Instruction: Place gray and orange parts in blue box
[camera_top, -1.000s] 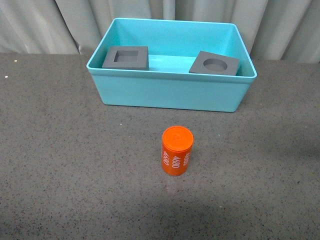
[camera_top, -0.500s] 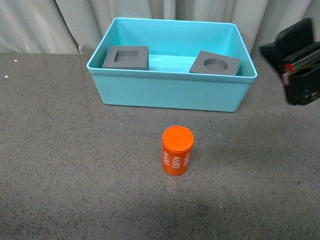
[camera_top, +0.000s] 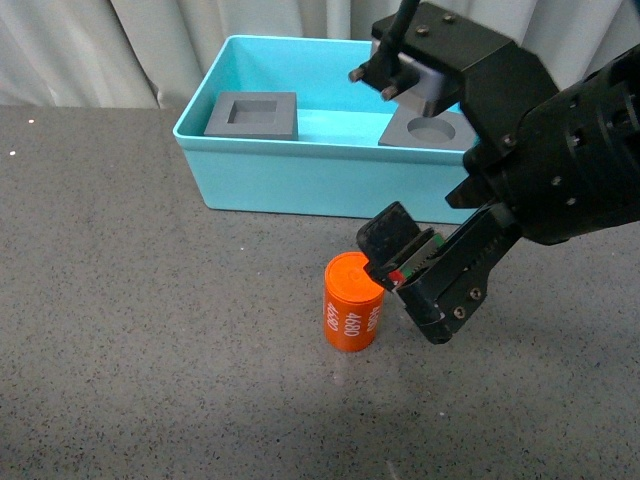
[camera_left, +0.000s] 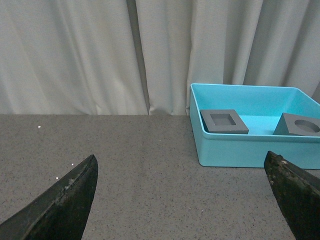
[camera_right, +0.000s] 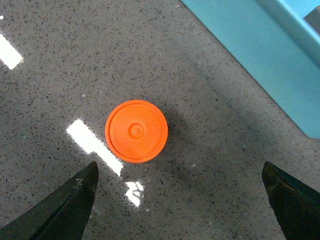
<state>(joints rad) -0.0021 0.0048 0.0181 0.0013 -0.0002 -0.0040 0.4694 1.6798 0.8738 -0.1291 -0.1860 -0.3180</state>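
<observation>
Right gripper (camera_top: 412, 268) hovers above the orange cylinder (camera_top: 352, 305), jaws spread wide and empty, cylinder upright on the worktop (camera_top: 150, 300) just in front of the blue box (camera_top: 330, 180), square-recess cube (camera_top: 253, 115) and round-recess cube (camera_top: 430, 130) both inside it, left gripper (camera_left: 180, 157) jaws parted too, nothing held.

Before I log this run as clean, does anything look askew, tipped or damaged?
Only the round-recess gray cube, turned askew to the walls of the blue box; the square-recess cube lies square. The orange cylinder stands upright on the table, undamaged.
</observation>
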